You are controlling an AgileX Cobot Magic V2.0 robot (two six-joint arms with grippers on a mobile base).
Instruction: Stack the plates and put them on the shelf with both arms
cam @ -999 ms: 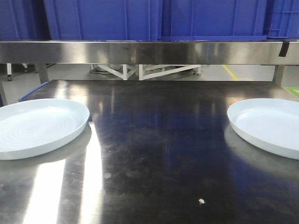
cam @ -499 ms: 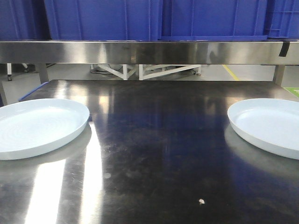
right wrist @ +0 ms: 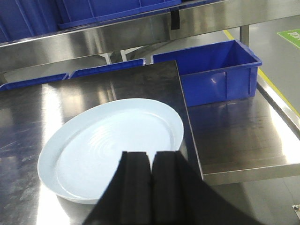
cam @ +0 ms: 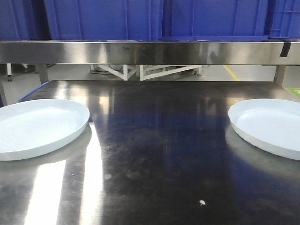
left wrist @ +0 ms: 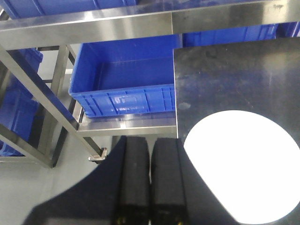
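Observation:
Two pale blue-white plates lie on the dark steel tabletop (cam: 159, 140): the left plate (cam: 40, 127) at the left edge and the right plate (cam: 269, 125) at the right edge. Behind them runs the shelf rail (cam: 150, 52) carrying blue crates (cam: 154, 18). No arm shows in the front view. In the left wrist view my left gripper (left wrist: 150, 140) is shut and empty, off the table's corner beside the overexposed left plate (left wrist: 243, 166). In the right wrist view my right gripper (right wrist: 150, 153) is shut and empty, above the near rim of the right plate (right wrist: 112, 147).
A blue crate (left wrist: 124, 86) sits on a lower shelf left of the table. Another blue crate (right wrist: 218, 77) stands on a lower steel shelf (right wrist: 239, 140) right of the table. A small pale speck (cam: 202, 202) lies on the tabletop near the front.

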